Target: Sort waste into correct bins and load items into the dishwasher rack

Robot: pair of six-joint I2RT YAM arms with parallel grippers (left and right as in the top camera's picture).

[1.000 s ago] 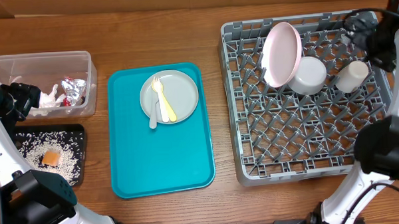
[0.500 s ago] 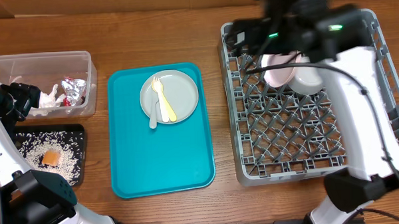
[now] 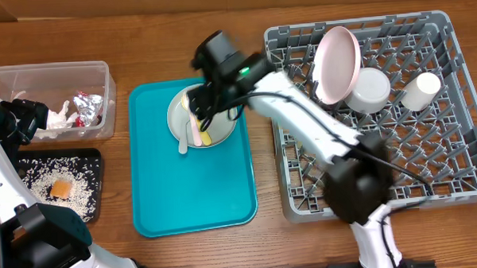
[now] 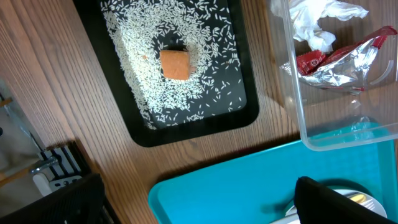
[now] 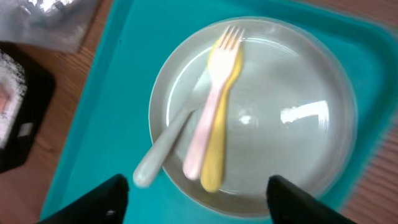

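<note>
Overhead: right arm (image 3: 293, 108) across teal tray (image 3: 193, 191), hiding part of grey-green plate (image 5: 298, 112). Right gripper (image 5: 196, 186) spread open above plate, empty. Wrist and overhead views: cutlery (image 5: 214, 118) lying on plate. Napkin (image 4: 320, 22) and foil wrappers (image 4: 342, 62) in clear tub (image 4: 298, 106); rice (image 4: 143, 74) and orange cube (image 4: 175, 64) in black tray (image 4: 242, 115). In rack (image 3: 367, 169): pink plate (image 3: 335, 63), bowl (image 3: 372, 91), cup (image 3: 422, 89). Left gripper (image 4: 193, 190) wide open, empty.

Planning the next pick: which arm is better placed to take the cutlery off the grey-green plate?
Right. The right gripper hovers above the cutlery on the grey-green plate, fingers apart. The left gripper sits beside the clear tub, far from that plate.
</note>
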